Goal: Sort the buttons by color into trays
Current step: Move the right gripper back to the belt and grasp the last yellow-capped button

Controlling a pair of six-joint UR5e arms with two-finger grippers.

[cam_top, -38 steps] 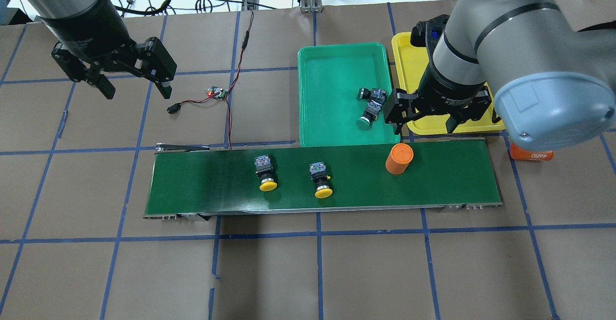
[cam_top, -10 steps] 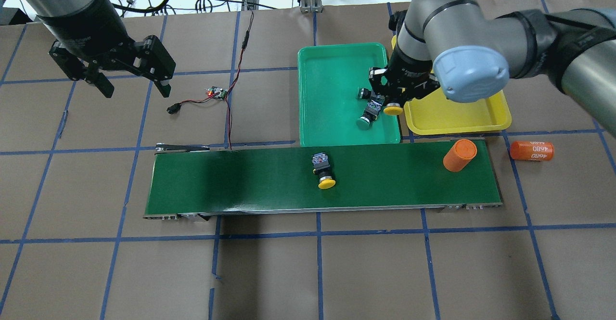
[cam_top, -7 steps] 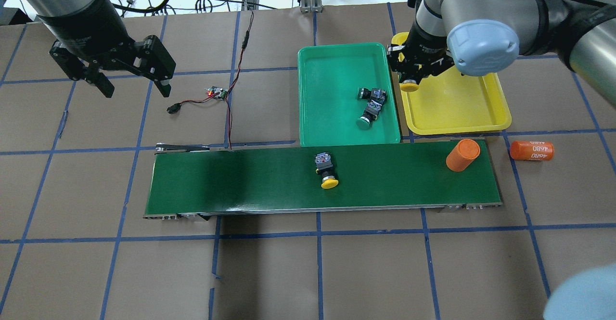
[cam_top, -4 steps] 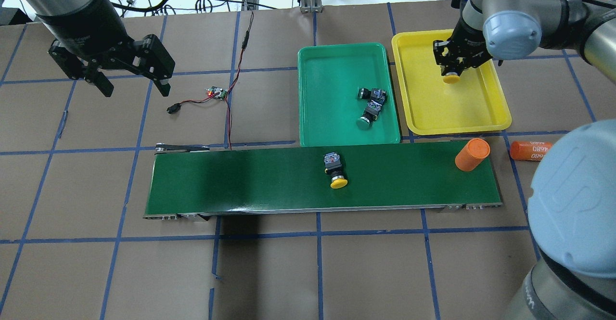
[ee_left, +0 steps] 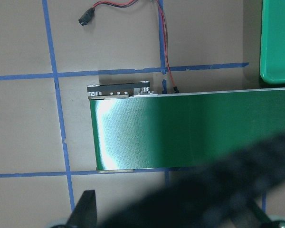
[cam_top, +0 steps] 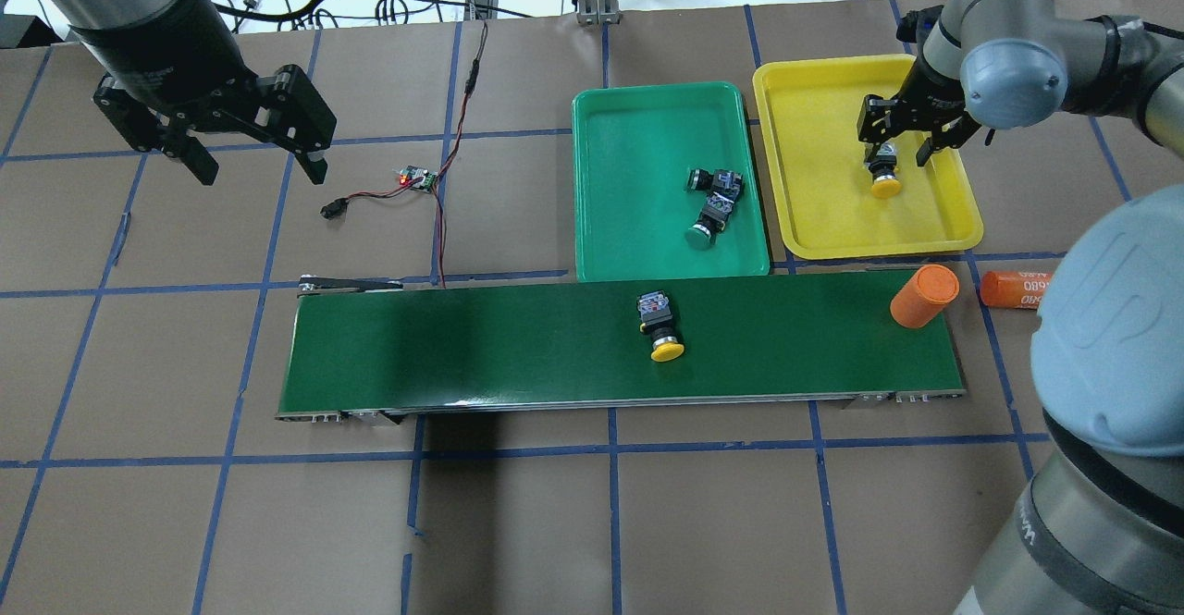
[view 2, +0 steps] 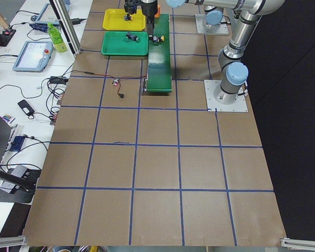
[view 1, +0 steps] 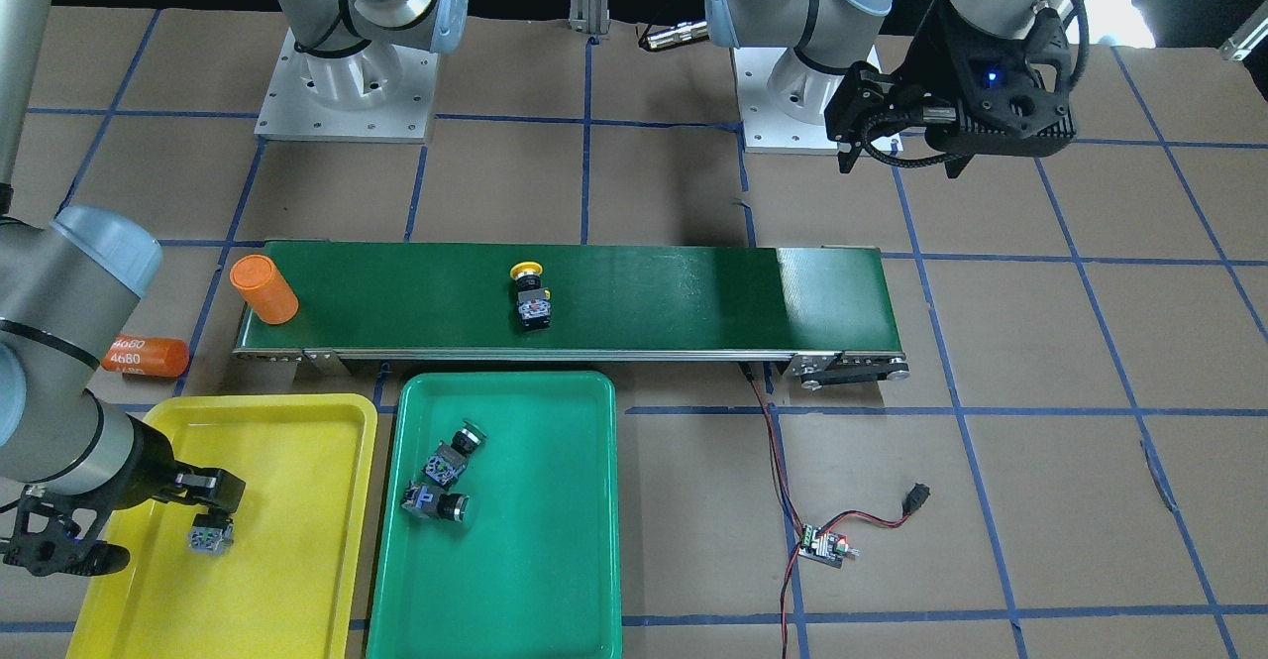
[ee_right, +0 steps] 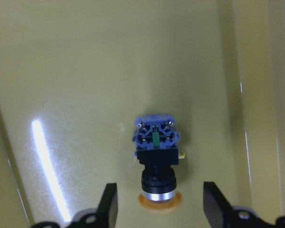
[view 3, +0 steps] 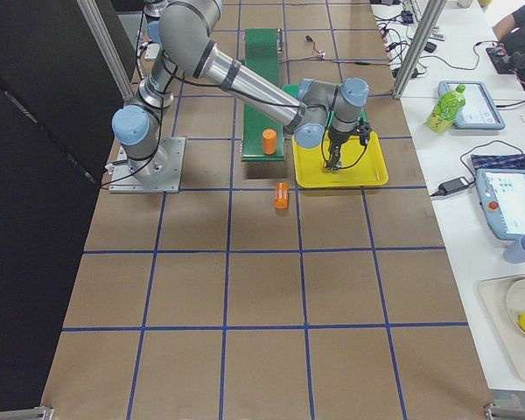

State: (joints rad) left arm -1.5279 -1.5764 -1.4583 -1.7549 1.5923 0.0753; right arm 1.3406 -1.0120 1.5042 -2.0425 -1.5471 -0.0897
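Observation:
My right gripper [cam_top: 895,145] is open over the yellow tray [cam_top: 814,106]. A yellow-capped button [cam_top: 885,180] lies on the tray floor just under it; in the right wrist view this button [ee_right: 156,156] lies between the spread fingers, untouched. A second yellow-capped button [cam_top: 659,324] lies on the dark green conveyor belt [cam_top: 462,347]. Two green-capped buttons [cam_top: 714,180] [cam_top: 705,222] lie together in the green tray [cam_top: 638,134]. My left gripper [cam_top: 257,169] is open and empty, above the table far to the left.
An orange cylinder [cam_top: 922,294] stands at the belt's right end. Another orange cylinder [cam_top: 1013,289] lies on the table beyond it. A small circuit board with red and black wires [cam_top: 418,178] lies left of the green tray.
My right gripper carried a yellow-capped button from the belt to the yellow tray and opened; the button now lies there. The other yellow button and the orange cylinder rode rightward on the belt.

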